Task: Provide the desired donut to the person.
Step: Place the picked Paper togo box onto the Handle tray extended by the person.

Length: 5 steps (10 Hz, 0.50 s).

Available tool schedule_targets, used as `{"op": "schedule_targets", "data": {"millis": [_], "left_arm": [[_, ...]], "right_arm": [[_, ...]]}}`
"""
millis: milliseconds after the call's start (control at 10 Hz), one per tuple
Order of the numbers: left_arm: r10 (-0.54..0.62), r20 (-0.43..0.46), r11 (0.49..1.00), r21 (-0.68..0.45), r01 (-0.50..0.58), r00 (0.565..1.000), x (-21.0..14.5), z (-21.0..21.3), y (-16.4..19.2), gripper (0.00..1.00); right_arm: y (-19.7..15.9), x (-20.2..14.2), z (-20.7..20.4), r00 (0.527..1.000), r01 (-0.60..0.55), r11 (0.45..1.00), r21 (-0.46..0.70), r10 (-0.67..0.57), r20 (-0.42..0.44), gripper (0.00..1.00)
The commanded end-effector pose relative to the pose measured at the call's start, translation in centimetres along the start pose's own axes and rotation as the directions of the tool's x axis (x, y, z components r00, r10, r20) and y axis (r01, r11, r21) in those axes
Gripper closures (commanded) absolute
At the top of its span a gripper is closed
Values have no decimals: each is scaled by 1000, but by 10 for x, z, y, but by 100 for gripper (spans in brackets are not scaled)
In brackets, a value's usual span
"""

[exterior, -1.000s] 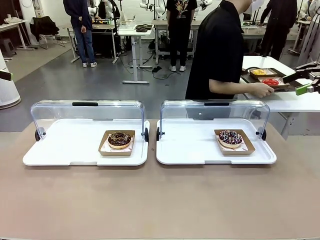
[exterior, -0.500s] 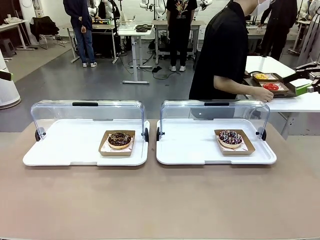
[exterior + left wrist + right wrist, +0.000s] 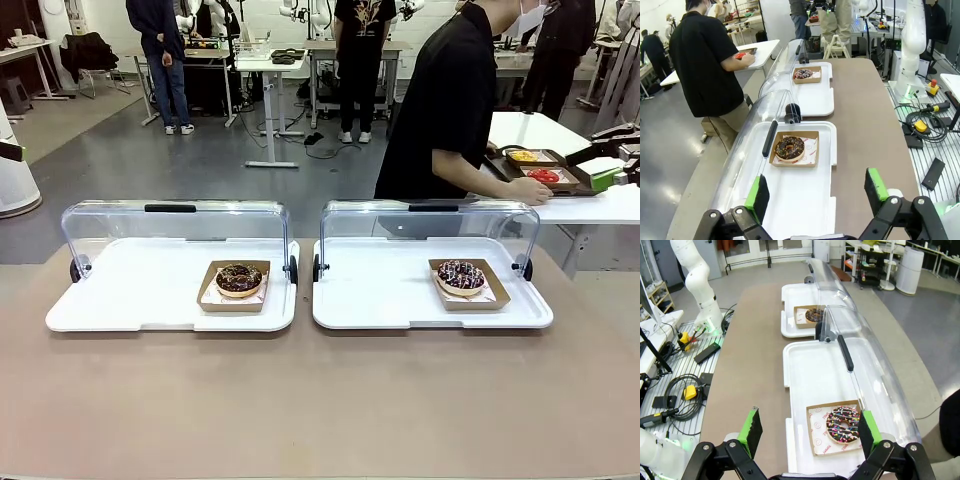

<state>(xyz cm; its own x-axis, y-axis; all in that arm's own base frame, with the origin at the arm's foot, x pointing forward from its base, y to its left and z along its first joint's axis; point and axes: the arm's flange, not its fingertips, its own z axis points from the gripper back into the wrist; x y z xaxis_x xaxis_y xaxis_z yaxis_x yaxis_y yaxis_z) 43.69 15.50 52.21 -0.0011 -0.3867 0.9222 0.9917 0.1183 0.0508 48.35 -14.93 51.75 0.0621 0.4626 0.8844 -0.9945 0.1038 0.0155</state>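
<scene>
Near edge of the brown table [image 3: 320, 410]: bare tabletop stretching across the front view.

Left gripper [image 3: 816, 192] is hanging above the near end of the left white tray [image 3: 120, 290], its green-padded fingers spread wide and gripping nothing. Right gripper [image 3: 806, 430] is hanging over the right white tray [image 3: 380, 295], fingers likewise spread wide and holding nothing.

Mid-table: the two trays are lying side by side, close together, each with a clear domed lid [image 3: 175, 225] rolled back toward the far edge. On the left tray, a chocolate-glazed donut with light sprinkles [image 3: 239, 279] is sitting in a brown cardboard holder [image 3: 212, 295], toward the tray's right part. On the right tray, a chocolate donut with coloured sprinkles [image 3: 461, 276] is sitting in its own cardboard holder [image 3: 495, 297], also toward the right part.

Far side: the person [image 3: 450, 100] in a black top is standing behind the right tray, turned away to the right, one hand [image 3: 535, 192] resting at a dark tray of food [image 3: 540, 168] on a white side table [image 3: 590, 205].

Farther off, other people are standing among white tables.
</scene>
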Motion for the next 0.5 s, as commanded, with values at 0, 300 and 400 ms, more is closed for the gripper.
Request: {"op": "schedule_targets", "data": {"millis": [0, 300, 400], "left_arm": [[-6, 1, 1000, 7, 6, 1000, 2, 0, -2, 0], [-6, 1, 1000, 7, 6, 1000, 2, 0, -2, 0], [-6, 1, 1000, 7, 6, 1000, 2, 0, -2, 0]], "right_arm": [[-1, 0, -1, 1000, 4, 1000, -4, -4, -3, 0], [-1, 0, -1, 1000, 4, 1000, -4, -4, -3, 0], [-1, 0, -1, 1000, 4, 1000, -4, -4, -3, 0]]}}
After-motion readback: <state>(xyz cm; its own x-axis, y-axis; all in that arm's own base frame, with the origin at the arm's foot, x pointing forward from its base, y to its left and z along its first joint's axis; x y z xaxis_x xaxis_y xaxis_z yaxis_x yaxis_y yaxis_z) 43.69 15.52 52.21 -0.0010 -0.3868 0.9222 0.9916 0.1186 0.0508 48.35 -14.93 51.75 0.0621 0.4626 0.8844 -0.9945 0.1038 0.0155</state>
